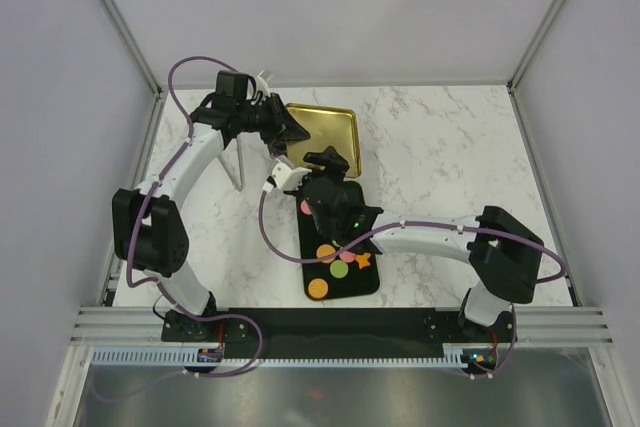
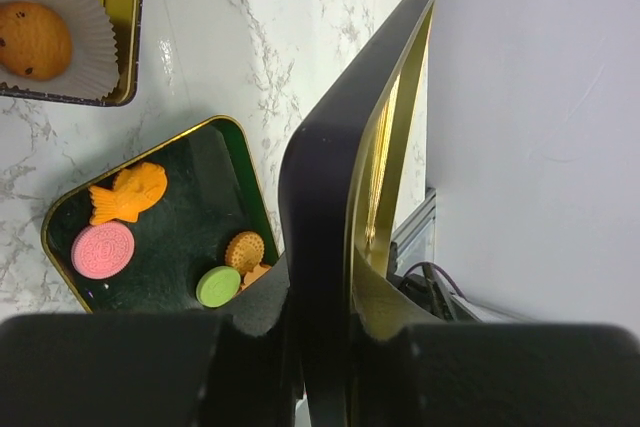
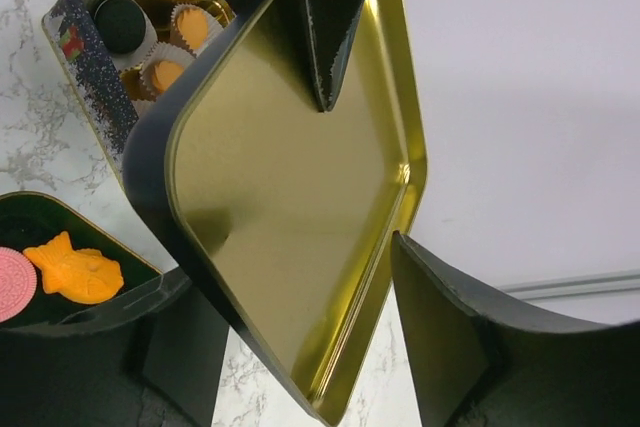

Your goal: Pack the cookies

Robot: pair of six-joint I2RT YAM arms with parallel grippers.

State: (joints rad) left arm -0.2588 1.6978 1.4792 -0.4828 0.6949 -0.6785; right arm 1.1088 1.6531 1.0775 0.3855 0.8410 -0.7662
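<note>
My left gripper [image 2: 320,347] pinches tin lid [image 2: 315,197] by its rim; right gripper [image 3: 300,297] wide astride it. Cookies [image 2: 125,192] at 6 o'clock, partly hidden.

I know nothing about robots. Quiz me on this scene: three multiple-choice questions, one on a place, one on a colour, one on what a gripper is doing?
1. Where does the orange fish-shaped cookie lie? A) in a paper cup B) in the shallow black tray C) on bare marble
2. What colour is the rectangular metal lid inside? A) gold B) red C) white
3. What is the left gripper doing? A) hanging open B) pressing a cookie C) clamped on the lid's edge
Answers: 1 B, beside the pink round cookie; 2 A, shiny gold in the right wrist view; 3 C, the lid's edge is pinched in it.
</note>
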